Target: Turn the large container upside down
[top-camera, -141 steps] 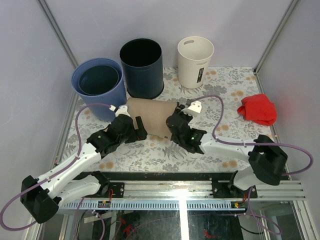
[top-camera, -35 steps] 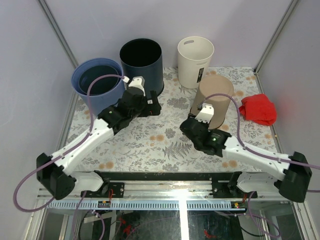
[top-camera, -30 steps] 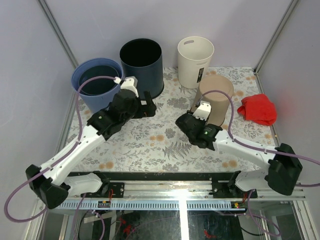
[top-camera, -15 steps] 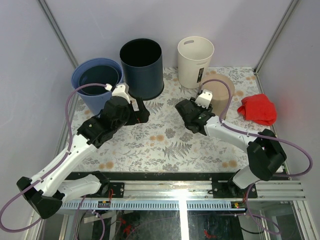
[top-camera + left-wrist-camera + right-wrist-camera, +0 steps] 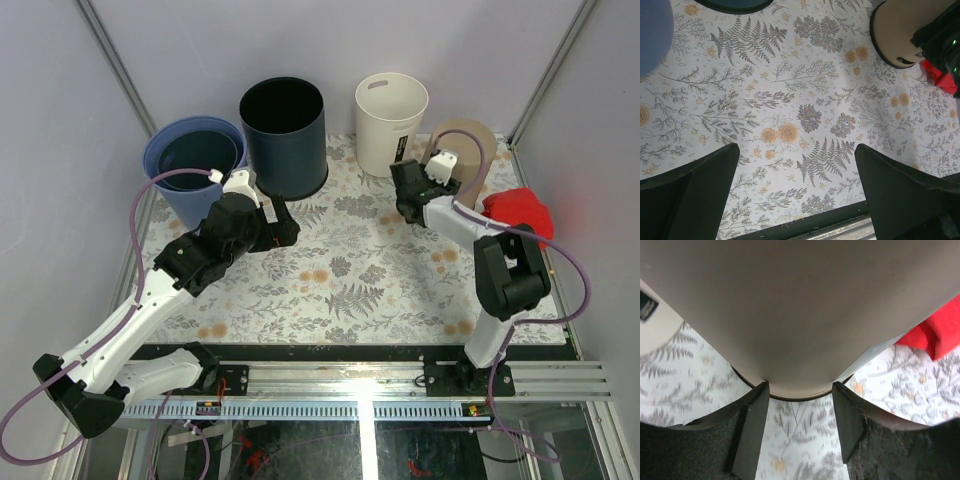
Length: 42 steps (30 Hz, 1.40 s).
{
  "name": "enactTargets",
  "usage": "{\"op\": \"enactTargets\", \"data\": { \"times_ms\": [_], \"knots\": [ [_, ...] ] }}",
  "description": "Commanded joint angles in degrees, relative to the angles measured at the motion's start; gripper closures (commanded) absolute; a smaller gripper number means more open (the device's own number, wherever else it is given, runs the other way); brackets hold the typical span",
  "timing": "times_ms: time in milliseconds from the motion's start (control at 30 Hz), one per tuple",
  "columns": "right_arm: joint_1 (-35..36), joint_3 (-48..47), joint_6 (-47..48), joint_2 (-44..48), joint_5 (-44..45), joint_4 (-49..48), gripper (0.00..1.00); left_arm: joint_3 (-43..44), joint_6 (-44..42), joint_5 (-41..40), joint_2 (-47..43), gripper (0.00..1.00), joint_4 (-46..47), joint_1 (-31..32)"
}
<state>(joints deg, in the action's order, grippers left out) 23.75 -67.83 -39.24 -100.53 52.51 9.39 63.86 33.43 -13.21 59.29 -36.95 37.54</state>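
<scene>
Two grippers: right gripper (image 5: pixel 799 440) reaches for upside-down tan container (image 5: pixel 462 150) beside red cloth (image 5: pixel 517 216); left gripper (image 5: pixel 797 187) spread wide, w/ nothing held.

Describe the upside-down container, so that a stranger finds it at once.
Look along the row of bins at the table's far edge. The tan container stands at the right end, between the white bin and the red cloth. Only it shows a closed bottom on top.

Tan container (image 5: pixel 462 140), red cloth (image 5: pixel 520 215), floral-patterned table (image 5: pixel 340 270).
</scene>
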Motion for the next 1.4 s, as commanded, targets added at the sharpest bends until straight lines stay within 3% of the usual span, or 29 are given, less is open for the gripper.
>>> {"op": "enactTargets", "data": {
  "times_ms": [0,167,367,600,767,1000,1367],
  "knots": [
    [-6.3,-8.2,6.9,-4.3,-4.7,-5.6,0.4,-0.5,0.9,0.4,-0.4,0.01,0.3,0.1],
    [-9.9,-19.4,11.0,-11.8,-7.3,-3.0,0.4,-0.3,0.4,-1.9,-0.4,0.0,-0.4,0.1],
    [-12.5,-25.5,11.3,-15.3,-10.3,1.4,0.4,0.5,-0.4,-2.5,-0.4,0.0,-1.2,0.1],
    [-10.6,-16.0,11.6,-3.9,-23.6,-5.0,0.47,-0.1,-0.7,-3.0,0.7,0.0,-0.9,0.1],
    [-8.0,-16.9,14.8,1.7,-34.0,-7.5,0.46,0.0,-1.4,-2.8,1.5,0.0,-0.8,0.1],
    [-6.9,-27.9,19.5,-1.0,-49.0,-7.6,0.45,0.2,-2.0,-2.2,1.8,0.0,-0.6,0.1],
    [-6.6,-50.4,32.1,-16.3,-57.1,-3.2,0.44,1.4,-1.6,-2.3,1.3,0.0,-3.6,0.1]
  ]
}}
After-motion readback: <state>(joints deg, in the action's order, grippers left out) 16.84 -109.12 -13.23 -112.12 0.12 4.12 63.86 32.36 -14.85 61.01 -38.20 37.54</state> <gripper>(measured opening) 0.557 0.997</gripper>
